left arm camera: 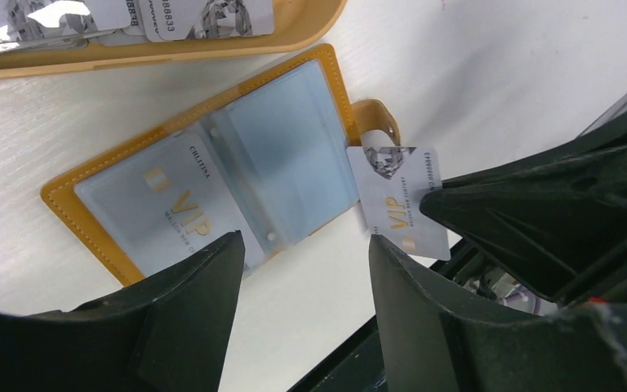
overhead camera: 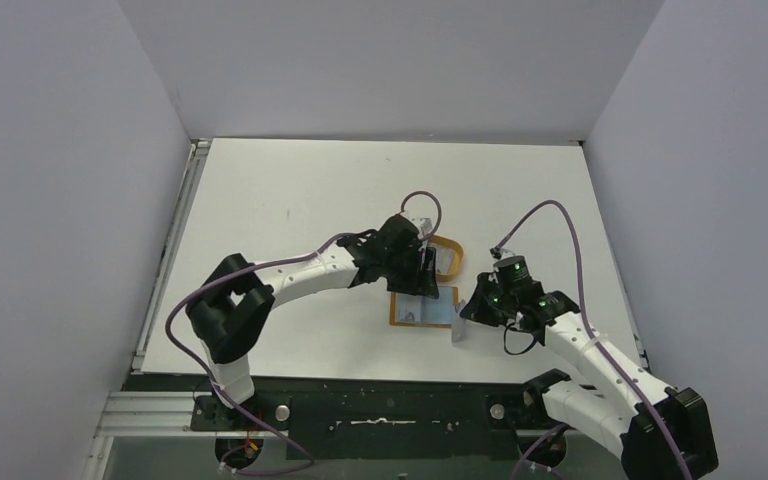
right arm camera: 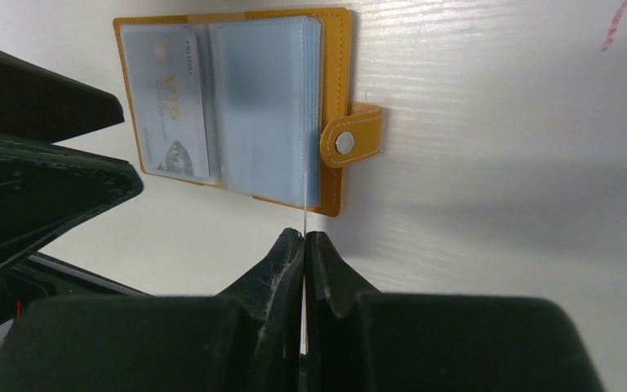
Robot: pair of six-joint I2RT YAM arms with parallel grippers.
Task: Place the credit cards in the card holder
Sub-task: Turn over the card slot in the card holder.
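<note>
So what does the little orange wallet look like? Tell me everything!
The card holder is an orange-brown, leather-look wallet with stitched edges. It lies open and flat on the white table. Inside are clear plastic pockets; one holds a pale VIP card. A snap tab sticks out sideways. The right gripper holds a credit card at its edge.

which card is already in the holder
The VIP card under a clear pocket of the card holder; another card is pinched in the right hand, the others lie in the tray.
</note>
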